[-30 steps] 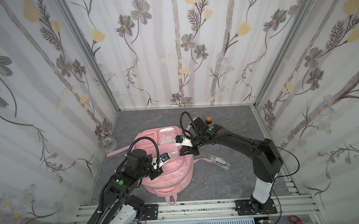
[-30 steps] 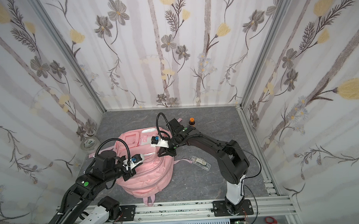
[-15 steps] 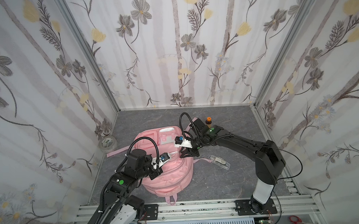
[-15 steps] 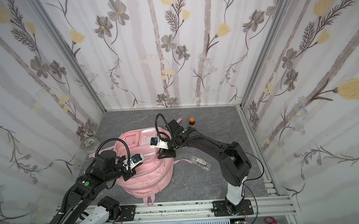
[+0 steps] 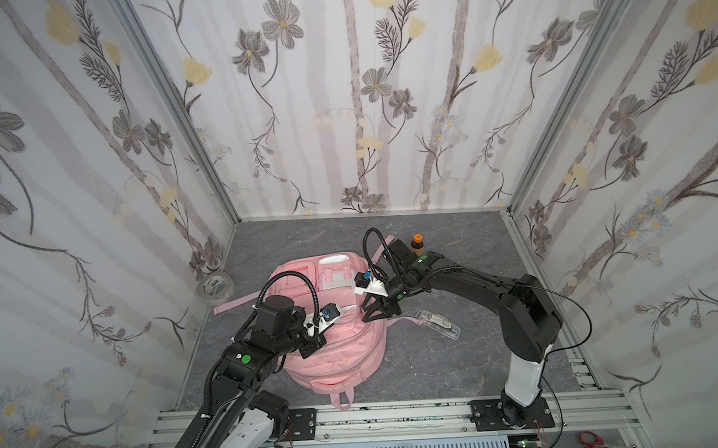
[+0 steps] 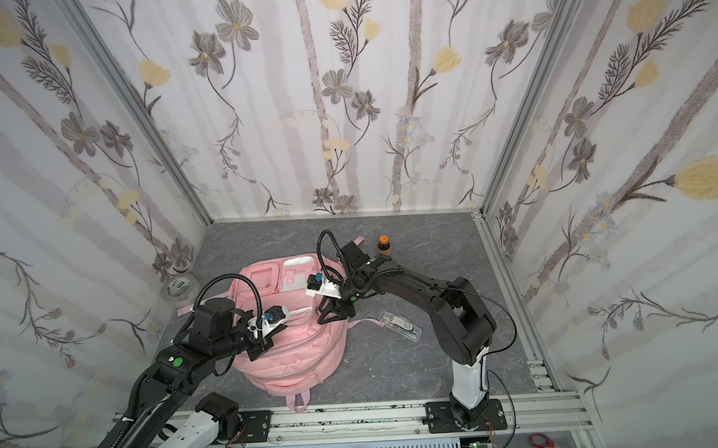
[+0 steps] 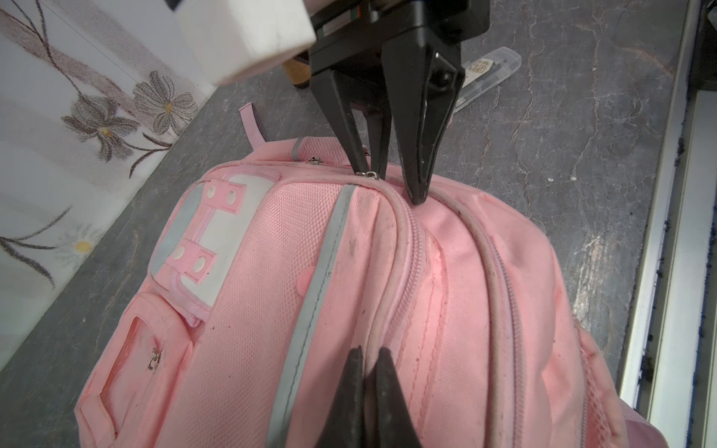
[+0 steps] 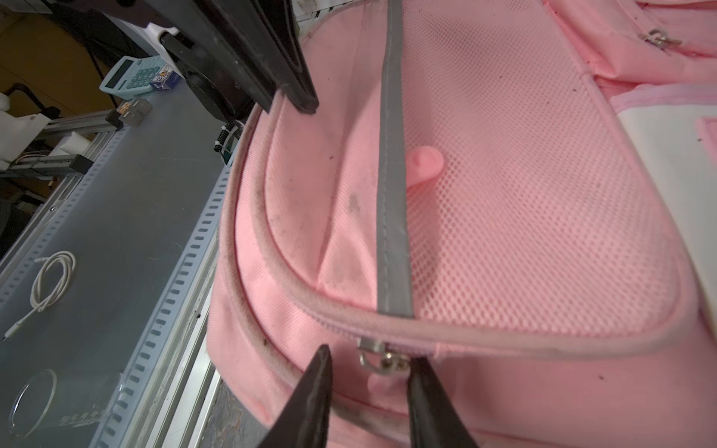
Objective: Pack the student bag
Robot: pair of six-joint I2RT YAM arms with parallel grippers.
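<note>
The pink student bag (image 5: 338, 355) (image 6: 301, 360) lies flat on the left half of the grey floor. My left gripper (image 5: 312, 347) (image 7: 368, 351) is shut, pinching the pink piping ridge beside a zipper (image 7: 411, 248) on the bag's near half. My right gripper (image 5: 374, 316) (image 8: 370, 355) rests on the bag's right edge. Its jaws stand open, one on each side of a small metal zipper pull (image 8: 374, 358), not clamping it. In the left wrist view the right gripper (image 7: 390, 186) points down onto the same seam.
A clear plastic case (image 5: 438, 323) lies on the floor right of the bag. A small brown bottle with an orange cap (image 5: 417, 244) stands behind the right arm. A tape roll (image 5: 215, 286) sits by the left wall. Aluminium rails (image 5: 399, 414) line the front edge.
The right gripper's jaws have spread apart a little over the bag's right edge. The left gripper has kept its pinch and place.
</note>
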